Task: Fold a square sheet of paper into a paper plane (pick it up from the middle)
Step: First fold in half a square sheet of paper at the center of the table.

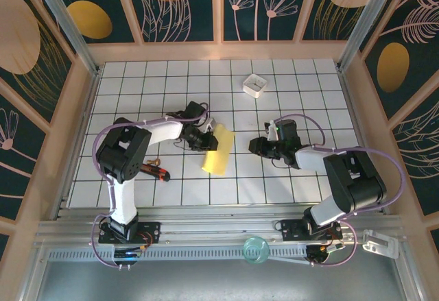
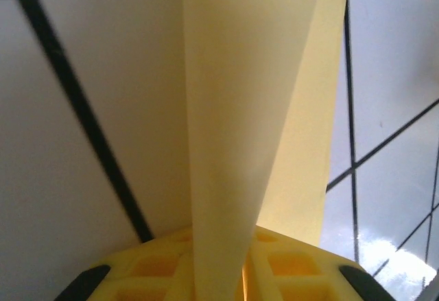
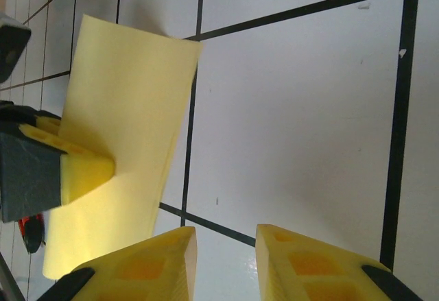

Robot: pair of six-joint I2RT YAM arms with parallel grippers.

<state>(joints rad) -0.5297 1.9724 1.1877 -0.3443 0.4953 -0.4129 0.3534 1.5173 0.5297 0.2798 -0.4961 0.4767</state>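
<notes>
Left end effector (image 2: 219,267) pinches the yellow sheet (image 2: 240,109), contact point cut off.

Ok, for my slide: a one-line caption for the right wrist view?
Left gripper pinches the thin yellow paper sheet over the white tiled table; right gripper open nearby.

Black-white arms (image 1: 125,195), lavender cables (image 1: 95,151), yellow fingers (image 3: 147,267)

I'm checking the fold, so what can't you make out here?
Left wrist view: the yellow paper sheet runs off the top edge.
Top view: its creases are too small to read.
Right wrist view: the left claw covers part of the sheet; a red-black object is half hidden behind them.
</notes>
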